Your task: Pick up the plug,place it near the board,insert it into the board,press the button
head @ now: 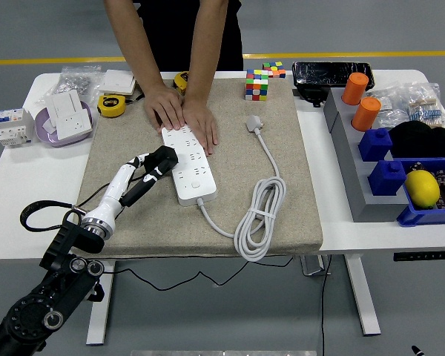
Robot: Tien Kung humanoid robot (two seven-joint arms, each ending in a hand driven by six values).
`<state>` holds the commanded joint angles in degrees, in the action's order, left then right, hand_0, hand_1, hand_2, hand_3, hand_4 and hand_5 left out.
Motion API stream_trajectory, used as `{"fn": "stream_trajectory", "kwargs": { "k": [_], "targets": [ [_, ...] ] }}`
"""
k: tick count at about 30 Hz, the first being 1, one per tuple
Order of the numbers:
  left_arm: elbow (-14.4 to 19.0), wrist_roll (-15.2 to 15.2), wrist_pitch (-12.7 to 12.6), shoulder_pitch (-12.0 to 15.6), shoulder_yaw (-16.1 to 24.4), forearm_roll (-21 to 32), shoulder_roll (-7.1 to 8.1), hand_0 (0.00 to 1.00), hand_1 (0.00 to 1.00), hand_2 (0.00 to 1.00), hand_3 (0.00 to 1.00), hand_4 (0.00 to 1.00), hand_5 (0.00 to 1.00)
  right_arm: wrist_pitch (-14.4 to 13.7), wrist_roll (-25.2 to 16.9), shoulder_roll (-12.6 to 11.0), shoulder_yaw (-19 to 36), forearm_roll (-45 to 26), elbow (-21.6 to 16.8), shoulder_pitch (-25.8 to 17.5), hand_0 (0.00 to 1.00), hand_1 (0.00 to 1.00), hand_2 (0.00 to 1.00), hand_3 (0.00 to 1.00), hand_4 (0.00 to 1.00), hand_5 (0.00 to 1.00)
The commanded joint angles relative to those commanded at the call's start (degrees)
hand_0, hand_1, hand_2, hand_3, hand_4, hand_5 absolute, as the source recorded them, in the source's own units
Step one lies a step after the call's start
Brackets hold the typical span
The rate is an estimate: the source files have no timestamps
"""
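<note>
The robot's left hand reaches in from the near left. Its fingers are around the left side of the black plug, but I cannot tell if they are pinching it tight or just touching it. The plug sits on the tan mat, just left of the white power strip and touching it. The robot's right hand is not in the picture.

A person stands at the far side. The person's two hands press flat on the far end of the power strip to hold it steady.

I think the job is just starting. The plug is being grabbed but is not lifted. It is not pushed into the strip, and the button near the strip's near end is not pressed.

Counting: one black plug, one power strip with its white cord, two cube puzzles, two orange cups, one lemon, one yellow tape measure.
</note>
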<state>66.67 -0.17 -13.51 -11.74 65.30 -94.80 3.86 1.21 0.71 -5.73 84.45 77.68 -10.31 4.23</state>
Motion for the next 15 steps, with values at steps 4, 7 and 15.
{"fn": "stream_trajectory", "kwargs": {
  "k": [4,7,15],
  "targets": [
    [0.2,0.2,0.0,-0.2,-0.2,-0.7,-0.13,0.979,0.971,0.908,0.888,0.925,0.998,-0.1,0.1,0.1,0.2,0.2,0.0,-0.1,0.909,0.791,0.770,0.790,0.998,0.921],
    [0.3,0.4,0.1,-0.4,-0.5,-1.0,-0.23,0.976,0.967,0.908,0.882,0.913,0.998,-0.2,0.0,0.1,0.1,0.2,0.0,-0.1,0.909,0.790,0.771,0.793,0.998,0.924],
    [0.5,0.7,0.2,-1.0,-1.4,-1.7,-0.45,0.977,0.966,0.904,0.879,0.907,0.998,-0.2,0.0,0.1,-0.1,0.0,0.0,0.0,0.908,0.790,0.770,0.792,0.998,0.933]
  ]
}}
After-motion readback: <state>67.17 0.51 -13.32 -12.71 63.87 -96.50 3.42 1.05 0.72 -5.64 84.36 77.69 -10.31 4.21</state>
